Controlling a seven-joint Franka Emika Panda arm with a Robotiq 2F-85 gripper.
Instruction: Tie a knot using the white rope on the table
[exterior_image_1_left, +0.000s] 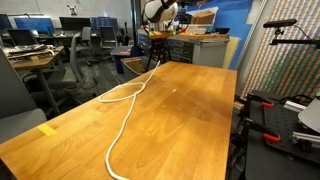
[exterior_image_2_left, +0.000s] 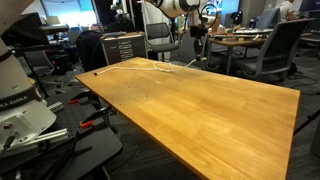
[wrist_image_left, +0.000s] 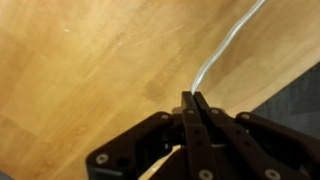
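Wrist view is soft. The thin white rope (wrist_image_left: 226, 40) runs off the top edge there, so its ends are not visible. In an exterior view the rope (exterior_image_1_left: 150, 75) loops across the large light-brown wooden table (exterior_image_1_left: 190, 120) and is cut off at the bottom edge, with a small yellow tape mark (exterior_image_1_left: 47, 130) near the table's side. In both exterior views the black Robotiq gripper (wrist_image_left: 193, 97) is small and dark against office clutter, so the grip is unreadable there. In the wrist view the fingers (wrist_image_left: 187, 115) are pressed together, pinching the rope at their tips well above the tabletop near its edge.
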